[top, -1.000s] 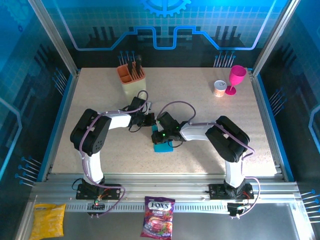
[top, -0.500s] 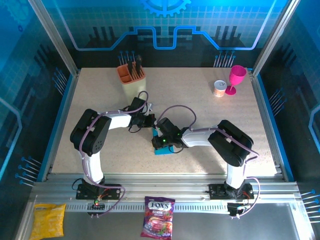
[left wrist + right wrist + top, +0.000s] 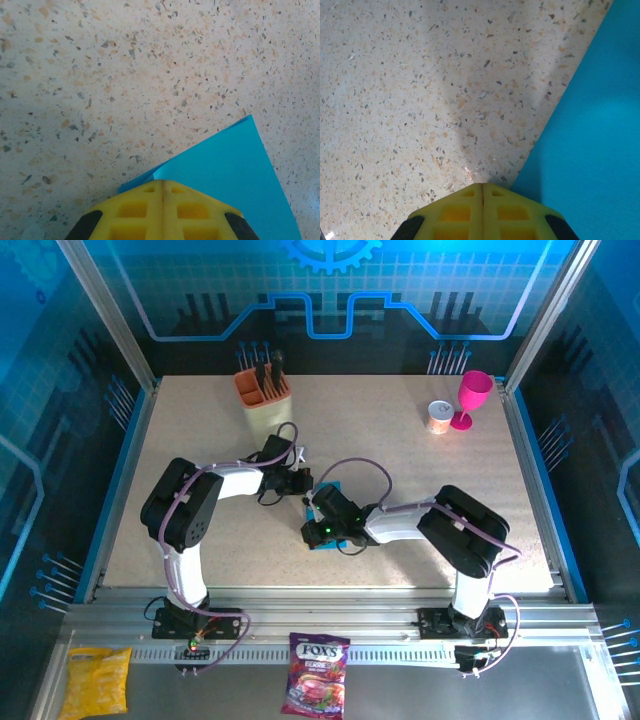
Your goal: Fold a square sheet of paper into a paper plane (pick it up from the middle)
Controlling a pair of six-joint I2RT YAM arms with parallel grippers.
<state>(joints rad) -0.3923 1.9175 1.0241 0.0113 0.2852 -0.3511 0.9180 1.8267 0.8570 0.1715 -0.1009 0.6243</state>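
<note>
Your left gripper (image 3: 162, 184) is pressed together, tips down on the paper (image 3: 225, 175) at a doubled edge. Your right gripper (image 3: 482, 186), likewise pressed together, sits low on the table (image 3: 420, 100) just beside the paper's edge. The paper lies mid-table between them and is judged light, limp, slippery and easily miscreased, so pin it flat near a fold, not at a loose corner. Bare table surrounds it; the holder (image 3: 265, 400) and goblet (image 3: 472, 398) stand well apart at the far edge.

Robot lab cell
Aluminium rails (image 3: 350, 615) framed a speckled table (image 3: 400, 450); blue gear-printed panels (image 3: 200, 290) walled it.
</note>
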